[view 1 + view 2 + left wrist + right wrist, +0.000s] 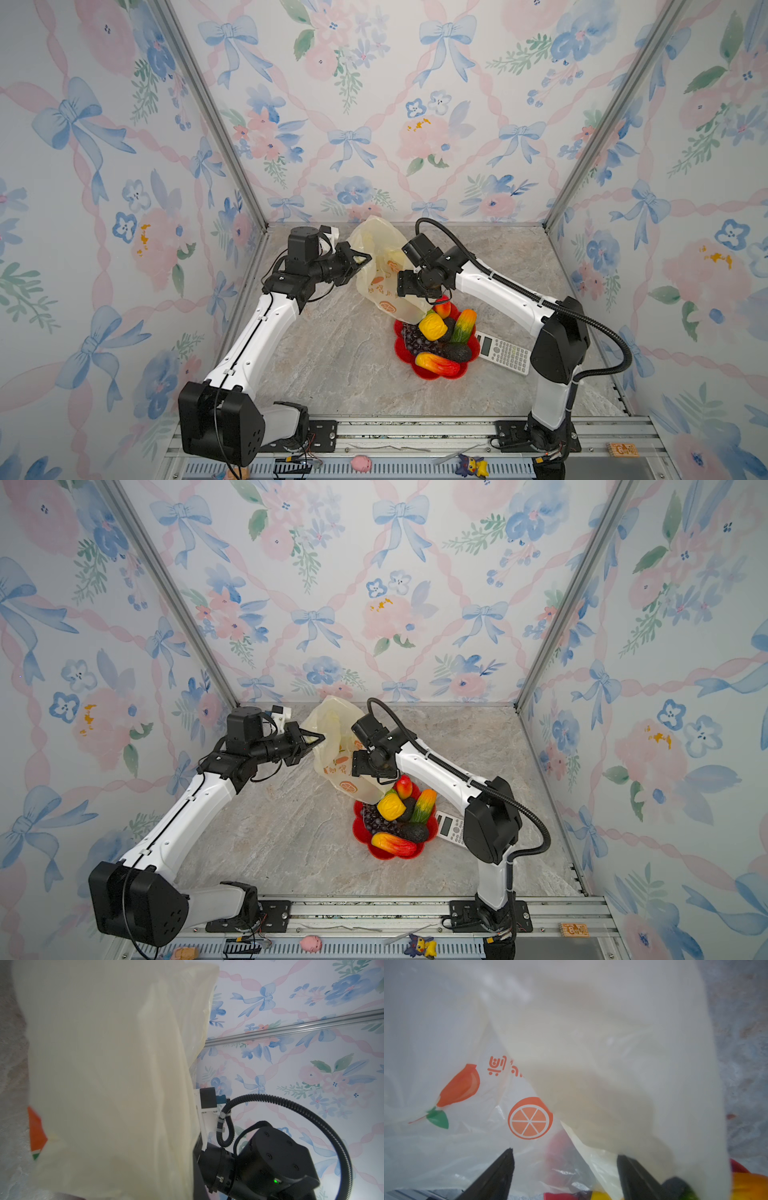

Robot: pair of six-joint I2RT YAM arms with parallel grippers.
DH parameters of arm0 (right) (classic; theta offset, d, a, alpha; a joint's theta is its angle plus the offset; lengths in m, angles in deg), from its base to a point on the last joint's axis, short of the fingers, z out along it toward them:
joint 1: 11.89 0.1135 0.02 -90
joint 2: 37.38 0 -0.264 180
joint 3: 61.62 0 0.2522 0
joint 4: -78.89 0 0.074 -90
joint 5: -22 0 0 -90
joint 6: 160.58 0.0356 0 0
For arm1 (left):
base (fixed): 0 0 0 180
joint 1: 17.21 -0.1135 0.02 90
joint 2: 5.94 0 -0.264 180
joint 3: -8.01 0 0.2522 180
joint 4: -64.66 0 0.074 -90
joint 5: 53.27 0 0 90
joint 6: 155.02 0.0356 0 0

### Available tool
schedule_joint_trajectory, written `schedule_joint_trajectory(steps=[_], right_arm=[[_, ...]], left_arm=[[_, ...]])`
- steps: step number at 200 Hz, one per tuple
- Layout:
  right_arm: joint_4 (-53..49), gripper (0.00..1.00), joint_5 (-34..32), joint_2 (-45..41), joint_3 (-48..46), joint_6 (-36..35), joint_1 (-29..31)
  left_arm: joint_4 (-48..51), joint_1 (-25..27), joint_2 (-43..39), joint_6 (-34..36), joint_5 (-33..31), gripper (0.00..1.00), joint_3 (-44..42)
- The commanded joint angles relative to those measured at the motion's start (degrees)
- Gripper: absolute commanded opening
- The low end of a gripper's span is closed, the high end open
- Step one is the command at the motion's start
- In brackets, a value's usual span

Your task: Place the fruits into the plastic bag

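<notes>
Plastic bag (376, 249) pinched by raised left hand (362, 259); right hand (564, 1169) spread against it.

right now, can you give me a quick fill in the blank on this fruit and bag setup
The dish under the fruits is coloured ____.
The left fingers are shut on the ____.
Beside the dish lies a ____.
Missing words: red; bag; calculator.

My left tool (368, 258) holds up the crinkly, translucent pale-yellow plastic bag (380, 249), whose orange-printed lower end reaches the glossy yellow, red, green and purple fruits (432, 325) heaped in a red dish (428, 376).
</notes>
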Motion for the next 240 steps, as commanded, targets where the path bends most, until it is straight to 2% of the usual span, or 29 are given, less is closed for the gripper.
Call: schedule_joint_trajectory(steps=[1,42,66,87,113,148,153,167,182,204,240], right_arm=[[8.67,0.77,4.08,-0.23,-0.22,3.95,-0.34],[4.96,0.76,0.51,5.29,6.13,2.22,0.75],[1.53,0.76,-4.02,8.89,10.61,1.54,2.11],[-0.70,0.71,-8.67,11.32,13.57,2.15,2.54],[-1.62,0.53,-10.43,13.52,17.29,2.54,2.29],[-4.32,0.04,-11.10,13.30,22.28,1.30,1.82],[-4.38,0.00,-10.49,12.93,22.38,1.28,1.50],[-4.02,0.00,-7.40,11.47,22.19,1.69,0.45],[-1.10,0.00,-1.26,9.41,20.63,2.51,-0.94],[7.10,0.00,12.50,6.40,17.03,6.65,-3.74],[13.20,0.00,28.77,4.61,16.23,12.03,-6.32]], left_arm=[[0.62,0.53,-0.19,1.40,1.09,0.00,0.89],[0.62,1.27,-0.30,1.13,1.13,0.00,1.33],[0.57,1.65,-0.04,0.83,1.38,0.00,2.62],[0.69,1.94,-0.06,0.43,1.41,0.00,3.60],[0.59,1.81,-0.77,0.26,1.32,0.00,3.44],[1.10,0.65,-2.22,0.61,0.84,0.00,2.09],[1.58,0.45,-2.32,1.01,0.66,0.00,2.11],[3.09,0.10,-2.32,2.43,0.20,0.00,2.44],[5.14,-0.14,-2.24,4.60,-0.98,0.00,2.92],[8.38,-0.36,-2.40,8.25,-3.14,0.00,3.38],[16.92,-1.39,-3.55,16.23,-9.52,0.00,4.35]])
